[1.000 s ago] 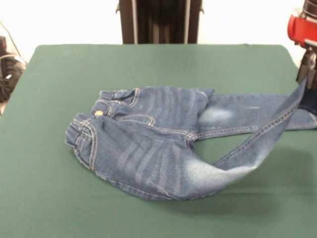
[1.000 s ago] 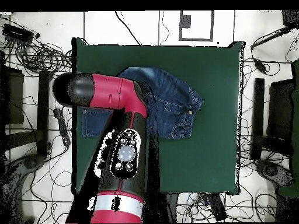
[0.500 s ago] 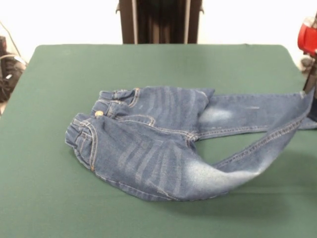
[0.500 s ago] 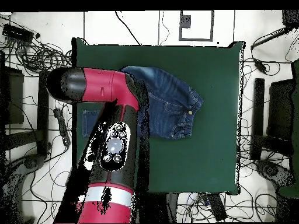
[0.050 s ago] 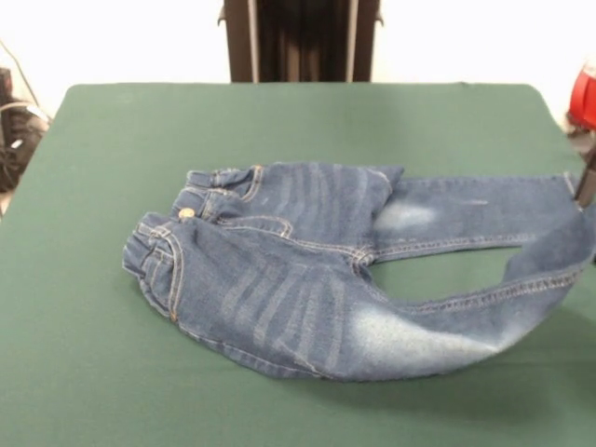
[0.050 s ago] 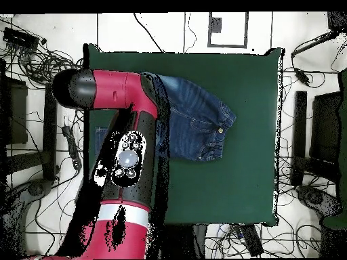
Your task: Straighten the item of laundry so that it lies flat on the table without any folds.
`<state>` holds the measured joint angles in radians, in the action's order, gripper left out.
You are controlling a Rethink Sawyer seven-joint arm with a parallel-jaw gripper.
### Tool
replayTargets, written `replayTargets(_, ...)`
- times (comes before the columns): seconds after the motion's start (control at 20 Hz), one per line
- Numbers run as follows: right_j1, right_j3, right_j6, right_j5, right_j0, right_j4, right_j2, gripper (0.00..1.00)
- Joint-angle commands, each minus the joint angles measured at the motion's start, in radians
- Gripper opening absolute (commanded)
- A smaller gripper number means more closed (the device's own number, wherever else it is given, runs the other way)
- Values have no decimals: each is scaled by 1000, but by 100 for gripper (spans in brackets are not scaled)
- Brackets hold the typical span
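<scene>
The item of laundry, a small pair of blue jeans, lies on the green table with its waistband to the left and bunched. The far leg lies flat, pointing right. The near leg curves right and lifts well off the cloth at its end, casting a shadow. My gripper shows only as a dark sliver at the right edge, shut on that leg's end. In the overhead view the jeans lie at the table's upper middle. My red arm covers their legs and hides the gripper.
A dark post stands behind the table's far edge. Black gear sits off the left side. Cables and stands ring the table on the floor. The raised leg end is at the table's right edge.
The gripper has moved right and down, almost out of the front view. The near leg it holds has come down only slightly, its end still well above the table.
</scene>
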<state>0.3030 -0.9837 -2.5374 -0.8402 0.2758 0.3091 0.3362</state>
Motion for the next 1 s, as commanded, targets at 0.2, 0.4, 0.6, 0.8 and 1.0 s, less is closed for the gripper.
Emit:
replayTargets(0.2,-8,-13,-213,-96,43,-7,3,100)
replayTargets(0.4,19,-66,-217,-50,44,6,-9,100)
replayTargets(0.6,50,-112,-220,-4,45,12,-10,100)
replayTargets(0.8,127,-167,-201,-91,57,-3,25,100)
replayTargets(1.0,258,-371,-57,-11,26,-12,-16,100)
